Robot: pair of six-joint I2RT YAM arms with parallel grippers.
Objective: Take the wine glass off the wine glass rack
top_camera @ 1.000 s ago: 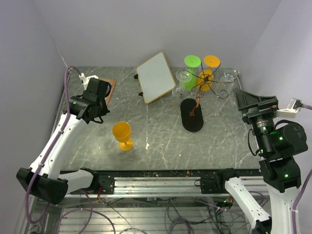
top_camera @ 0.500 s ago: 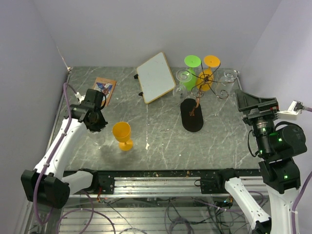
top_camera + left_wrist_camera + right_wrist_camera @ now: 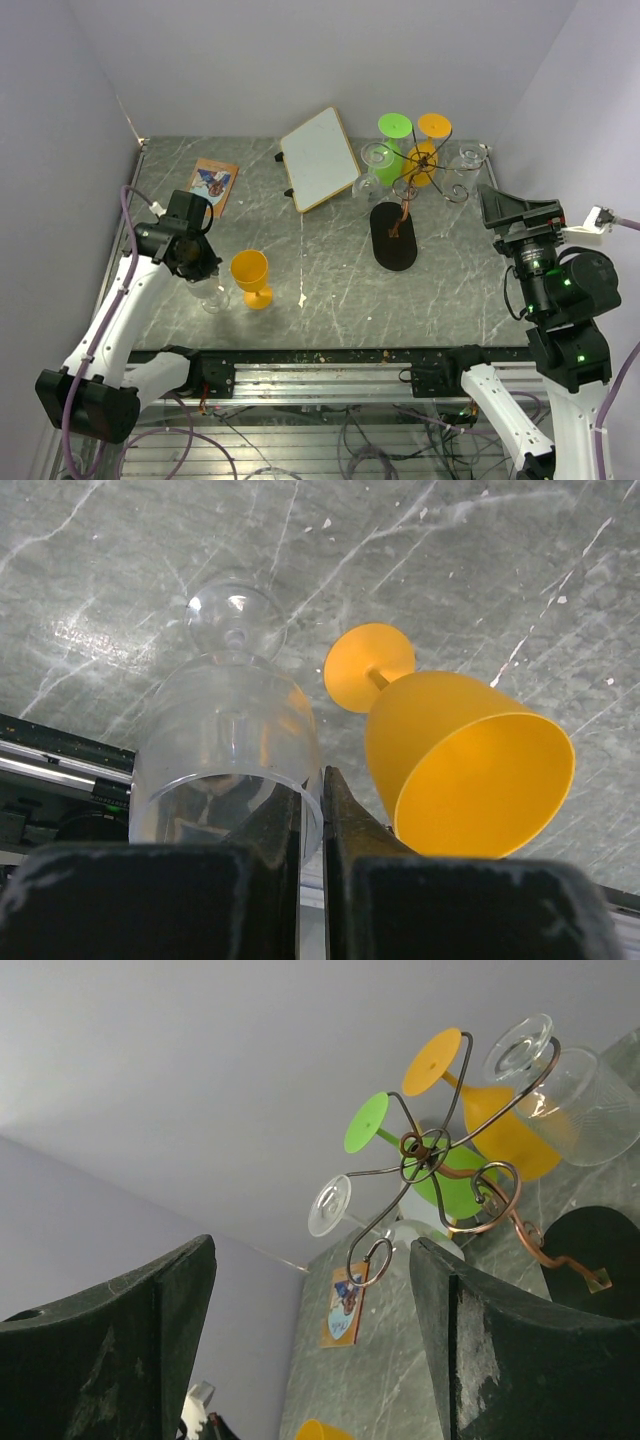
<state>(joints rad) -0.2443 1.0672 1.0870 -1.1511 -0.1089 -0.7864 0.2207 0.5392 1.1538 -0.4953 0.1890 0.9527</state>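
The wine glass rack (image 3: 418,183), a copper wire tree on a black oval base (image 3: 393,237), stands at the back right. A green glass (image 3: 392,150), an orange glass (image 3: 427,150) and clear glasses hang on it; it also shows in the right wrist view (image 3: 425,1150). My left gripper (image 3: 203,272) is shut on the rim of a clear wine glass (image 3: 225,745), one finger inside and one outside. Its foot (image 3: 235,620) is at or just above the table. My right gripper (image 3: 312,1250) is open and empty, to the right of the rack.
An orange wine glass (image 3: 250,277) stands upright right next to the clear glass, also in the left wrist view (image 3: 465,765). A white board (image 3: 320,158) lies at the back centre. A small picture card (image 3: 213,183) lies at the back left. The rail runs along the near edge.
My left gripper has moved forward and down from the back left with the clear glass, ending beside the orange glass. The right arm has hardly moved.
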